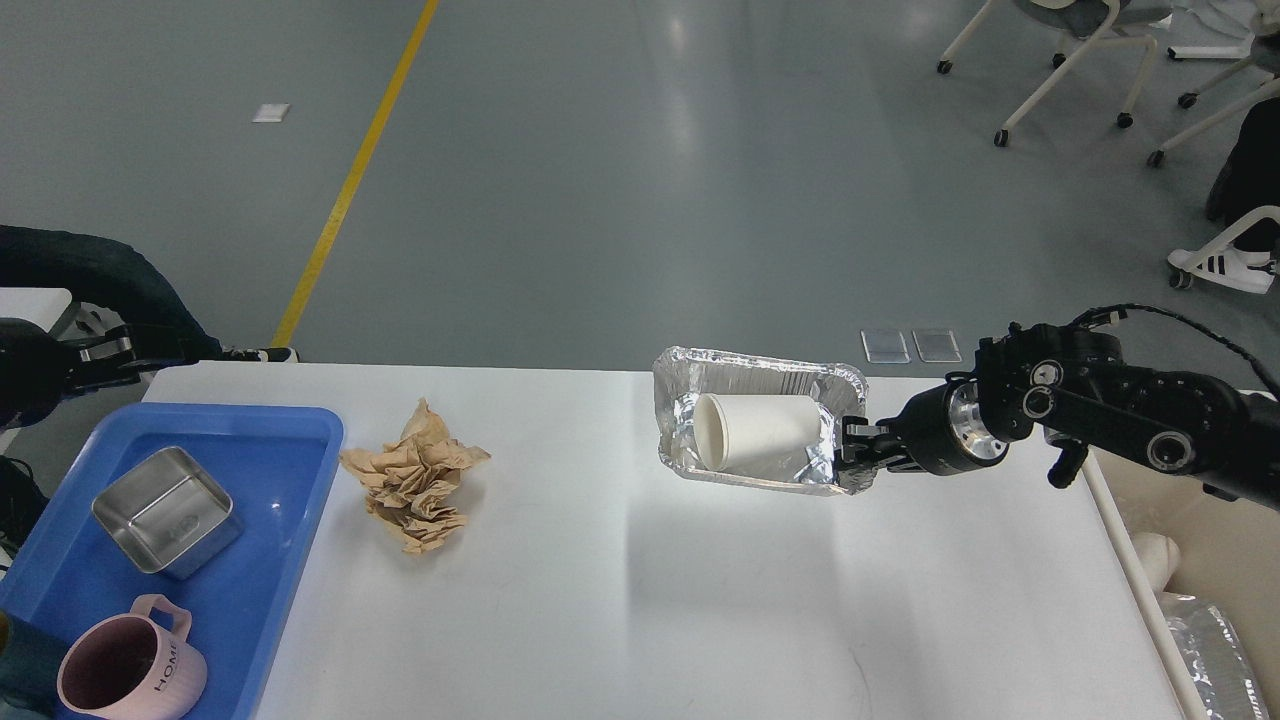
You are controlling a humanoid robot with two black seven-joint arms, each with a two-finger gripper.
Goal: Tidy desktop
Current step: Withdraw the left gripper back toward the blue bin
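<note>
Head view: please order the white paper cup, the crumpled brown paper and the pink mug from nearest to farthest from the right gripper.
1. White paper cup, lying in the foil tray beside the right gripper.
2. Crumpled brown paper, left of the table's centre.
3. Pink mug, in the blue tray at far left.

The right arm reaches in level from the right edge, its gripper (853, 447) pointing left with fingers pinched together, while the left gripper (105, 352) shows dimly at the left edge.
</note>
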